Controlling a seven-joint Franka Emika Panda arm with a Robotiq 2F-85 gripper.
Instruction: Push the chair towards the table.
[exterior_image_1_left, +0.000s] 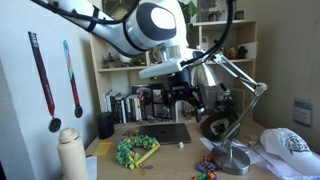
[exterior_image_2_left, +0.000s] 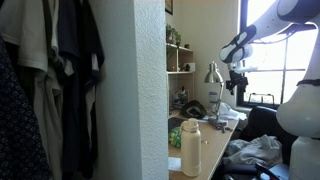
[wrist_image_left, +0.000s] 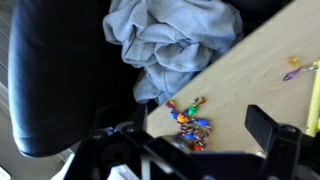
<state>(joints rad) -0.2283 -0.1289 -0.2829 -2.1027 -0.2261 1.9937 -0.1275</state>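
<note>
Chair waiting at the desk edge, pincer hovering over the seam.

The black chair (wrist_image_left: 60, 85) is sitting just beside the desk (wrist_image_left: 255, 75), off its long edge; a grey cloth (wrist_image_left: 175, 40) is bunching where chair and desk meet; coloured beads (wrist_image_left: 190, 120) are lying on the desk near that edge; the pincer (wrist_image_left: 195, 150) is hanging above the edge, spread wide and gripping nothing; the chair is lying on the side away from the desk, so the push is probably having to start from beyond the chair.
</note>
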